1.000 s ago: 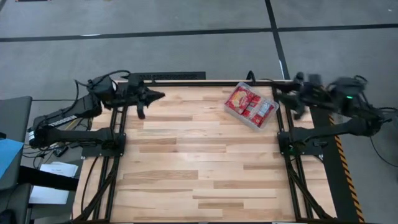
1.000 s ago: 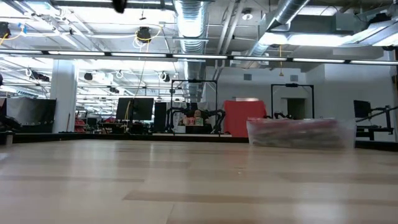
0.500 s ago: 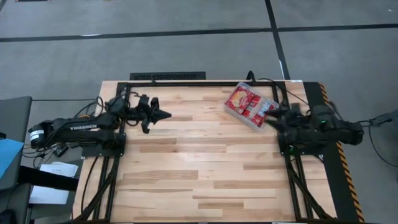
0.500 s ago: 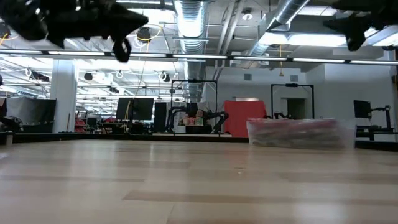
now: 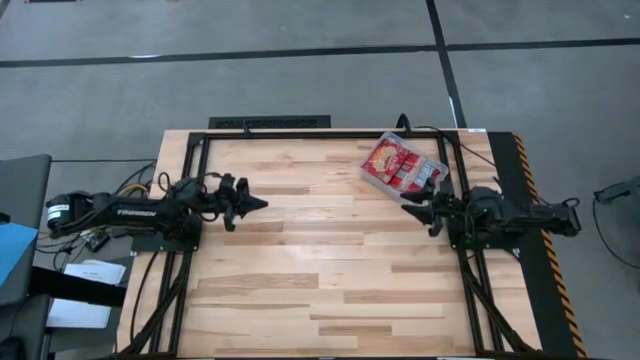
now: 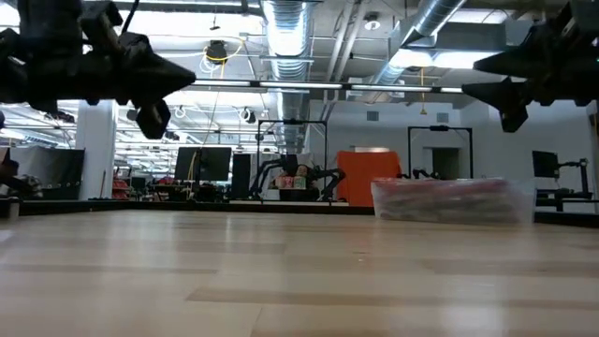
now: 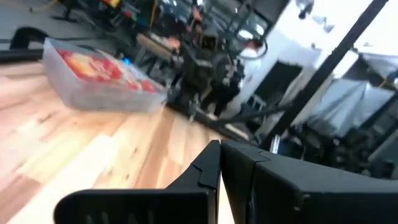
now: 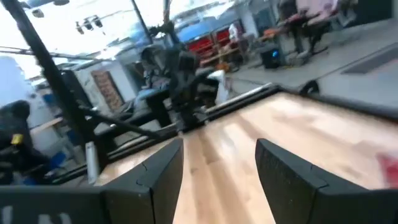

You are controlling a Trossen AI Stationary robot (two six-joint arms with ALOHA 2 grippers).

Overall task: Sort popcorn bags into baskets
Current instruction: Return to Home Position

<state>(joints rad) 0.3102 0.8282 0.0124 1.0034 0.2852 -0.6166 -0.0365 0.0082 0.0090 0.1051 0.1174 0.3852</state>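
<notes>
The clear plastic basket (image 5: pixel 403 168) sits with its bottom on the table near the far right corner, and red popcorn bags (image 5: pixel 392 160) lie flat inside it. It also shows in the low view as the basket (image 6: pixel 453 199) and in the left wrist view as the basket (image 7: pixel 99 78). My left gripper (image 5: pixel 258 203) hovers over the table's left part, pointing right, shut (image 7: pixel 219 163) and empty. My right gripper (image 5: pixel 407 207) hovers just on the near side of the basket, pointing left, open (image 8: pixel 219 158) and empty. Both are well above the table (image 6: pixel 187 75) (image 6: pixel 471 78).
Black frame rails (image 5: pixel 190 230) (image 5: pixel 462 250) run along the left and right sides of the wooden table (image 5: pixel 320 270). The middle and near parts of the wood show bare. Beyond the far edge the low view shows a workshop room with other equipment (image 6: pixel 295 178).
Both arms have swung down from the far edge toward the table's near side and lowered. The left gripper moved nearer and slightly right. The right gripper moved nearer and slightly left, still pointing left, beside the basket. The basket stayed still.
</notes>
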